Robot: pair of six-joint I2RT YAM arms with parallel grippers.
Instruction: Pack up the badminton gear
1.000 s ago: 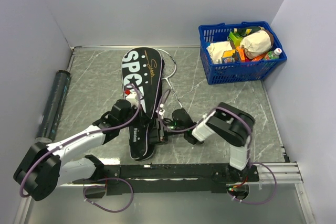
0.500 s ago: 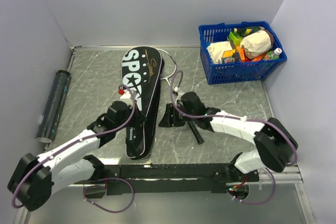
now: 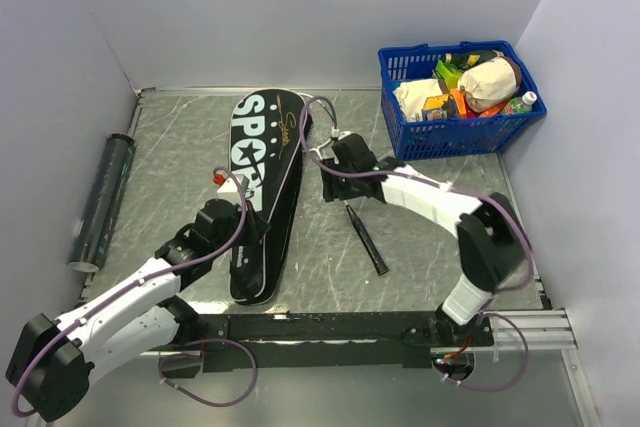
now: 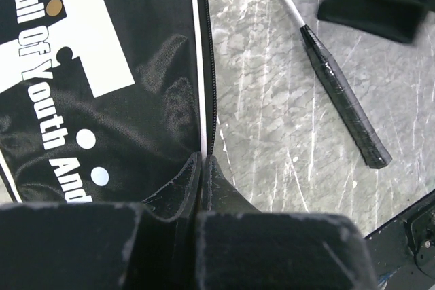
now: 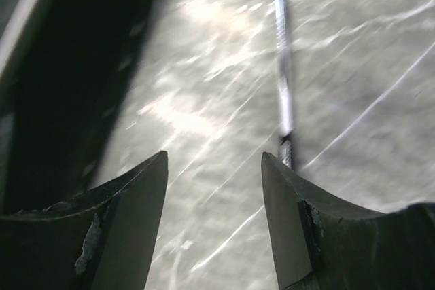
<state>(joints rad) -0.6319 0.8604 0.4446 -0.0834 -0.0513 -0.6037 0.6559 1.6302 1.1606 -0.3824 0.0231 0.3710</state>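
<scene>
The black bag (image 3: 262, 177) lettered "SPORT" lies lengthwise on the table. My left gripper (image 3: 252, 230) is shut on the bag's right zip edge near its lower end. In the left wrist view the fingertips (image 4: 202, 157) pinch that edge of the bag (image 4: 102, 86). One racket (image 3: 350, 212) lies right of the bag, its head partly under the bag's top and its black handle (image 4: 346, 100) on the table. My right gripper (image 3: 328, 187) is open and empty over the table, just left of the racket's shaft (image 5: 282, 66). The dark tube (image 3: 100, 202) lies along the left wall. No shuttlecocks show.
A blue basket (image 3: 455, 132) of groceries stands at the back right corner. Walls close the table on the left, back and right. The arms' base rail (image 3: 330, 327) runs along the near edge.
My right gripper has moved away from the bag's lower end, up along the racket towards its head. The bag's lower end has swung left with my left gripper.
</scene>
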